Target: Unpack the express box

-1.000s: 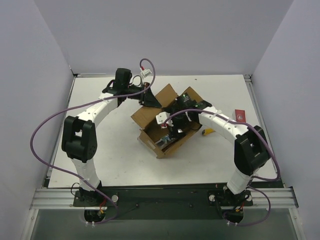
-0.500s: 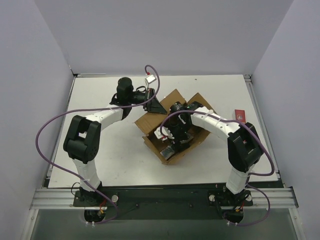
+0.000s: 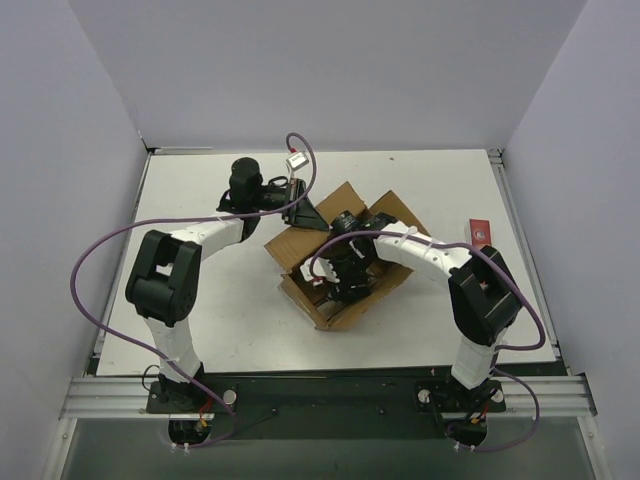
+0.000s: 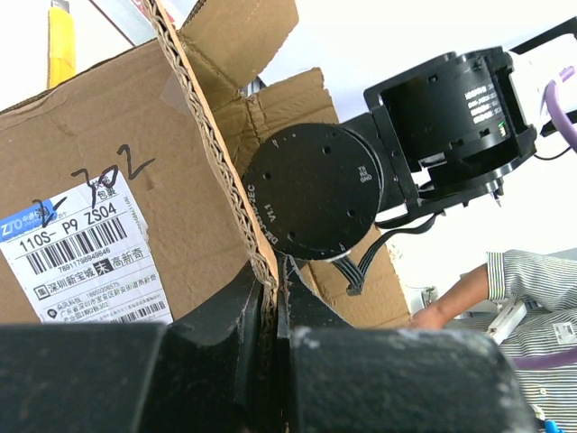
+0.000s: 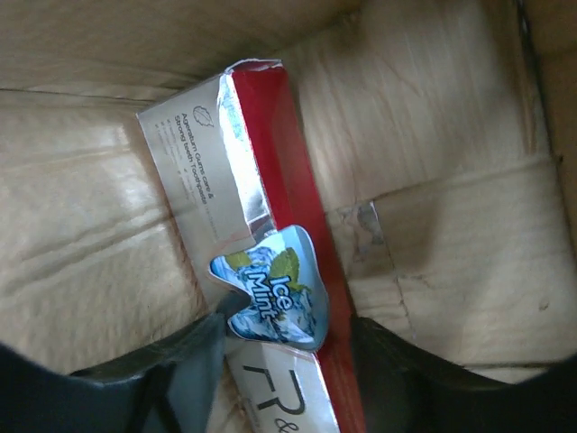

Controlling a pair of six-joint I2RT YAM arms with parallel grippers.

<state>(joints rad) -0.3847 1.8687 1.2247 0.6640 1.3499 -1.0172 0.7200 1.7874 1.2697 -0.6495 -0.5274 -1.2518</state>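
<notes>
Right gripper (image 5: 284, 354) now deeper inside express box (image 3: 293, 245), jaws narrowing around red toothpaste carton (image 5: 270, 153), contact unclear. Left gripper (image 4: 273, 293) pinches its cardboard edge (image 4: 216, 153), steadying extraction.

We see the express box (image 3: 290, 245) in plain brown corrugated cardboard, a paler, creased tan inside. Its label (image 4: 83, 262) is white with black barcode stripes, black print, a blue logo corner and black handwritten scrawl above. The carton (image 5: 243, 180) inside is red along one side and silvery white on the other, with a blue-and-white tooth-shaped badge (image 5: 275, 287). Both arms (image 3: 430, 250) are white with black joints, their cables (image 3: 75, 280) purple, the bench (image 3: 220, 310) white
</notes>
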